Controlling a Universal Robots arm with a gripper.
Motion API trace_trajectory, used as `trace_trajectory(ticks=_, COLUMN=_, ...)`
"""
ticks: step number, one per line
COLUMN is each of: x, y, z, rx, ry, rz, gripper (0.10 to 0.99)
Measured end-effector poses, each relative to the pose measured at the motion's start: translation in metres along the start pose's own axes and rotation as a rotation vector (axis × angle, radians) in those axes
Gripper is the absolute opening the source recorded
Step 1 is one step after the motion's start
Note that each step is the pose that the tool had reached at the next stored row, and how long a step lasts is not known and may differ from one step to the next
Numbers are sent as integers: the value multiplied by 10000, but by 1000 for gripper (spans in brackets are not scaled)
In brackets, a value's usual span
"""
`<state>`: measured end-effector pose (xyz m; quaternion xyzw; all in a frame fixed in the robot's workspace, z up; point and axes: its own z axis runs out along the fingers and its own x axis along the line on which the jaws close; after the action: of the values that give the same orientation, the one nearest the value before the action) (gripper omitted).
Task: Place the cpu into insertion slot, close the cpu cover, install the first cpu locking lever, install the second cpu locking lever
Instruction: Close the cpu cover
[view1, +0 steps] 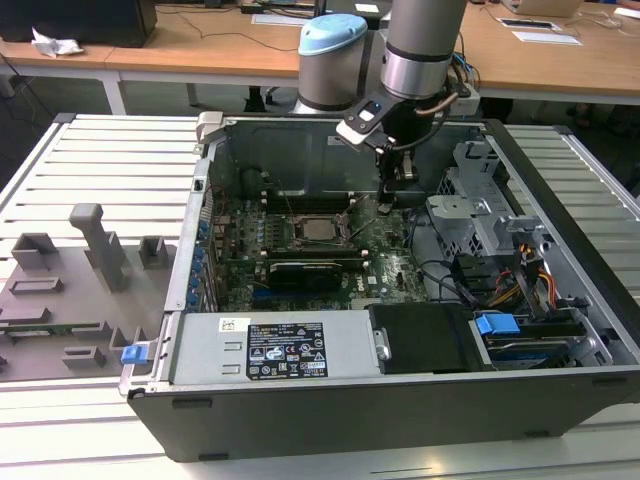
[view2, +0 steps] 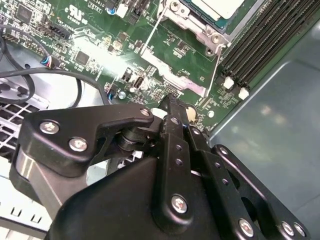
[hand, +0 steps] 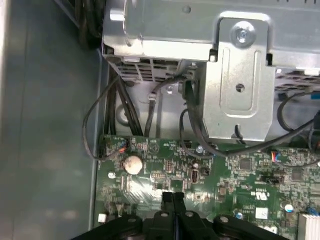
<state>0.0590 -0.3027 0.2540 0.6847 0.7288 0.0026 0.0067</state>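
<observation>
Cpu seated, cover looks down, levers likely left.
Cpu (view1: 322, 228) sits in insertion slot (view1: 297, 232) mid-motherboard (view1: 390, 265) under cpu cover (view2: 186, 19); locking levers (view2: 215, 67) look unlatched; gripper (hand: 173, 195) by the far edge, fingers together, empty.

Count: one cpu (view1: 322, 229), one green motherboard (view1: 392, 263), one open computer case (view1: 290, 150), one pincer (hand: 173, 196), one coin cell (hand: 133, 164), two blue tabs (view1: 133, 353) (view1: 497, 324), one grey power supply (view1: 210, 350).

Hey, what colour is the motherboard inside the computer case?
The motherboard is green, with small dark and silvery components on it. It shows best in the second wrist view.
</observation>
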Motion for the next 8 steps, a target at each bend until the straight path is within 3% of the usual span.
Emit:
trace_trajectory(ticks=3, x=1, y=-16, z=46, rx=51, ry=2, rz=-1, gripper=106)
trace_trajectory(ticks=5, x=6, y=-99, z=47, rx=52, ry=2, rz=-4, gripper=106)
trace_trajectory(ticks=8, x=10, y=-158, z=48, rx=53, ry=3, rz=-4, gripper=106)
